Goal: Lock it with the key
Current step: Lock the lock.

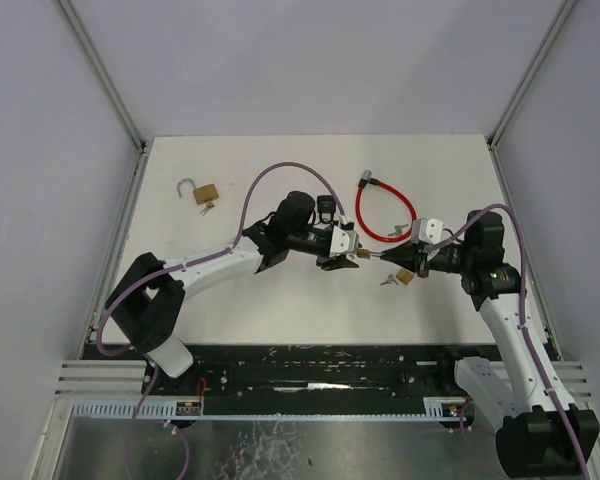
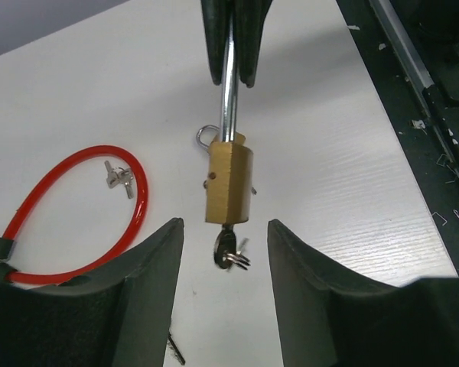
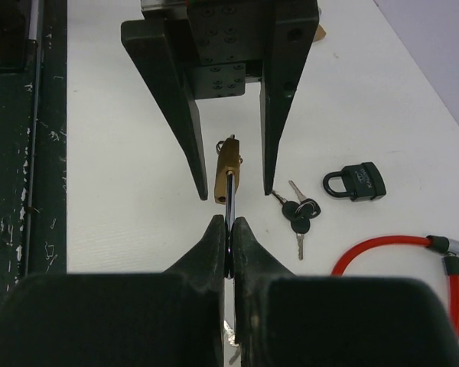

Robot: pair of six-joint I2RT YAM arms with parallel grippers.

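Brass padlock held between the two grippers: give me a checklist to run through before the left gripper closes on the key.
1. Is the right gripper clamped on the shackle: ok.
2. Is the key seated in the brass padlock: ok.
3. Is the left gripper open, one finger on each side of the key: ok.
4. Is the key roughly centred between those fingers: ok.
5. Is the shackle pressed fully home in the body: cannot tell.
6. Is the red cable lock lying apart from the padlock: ok.
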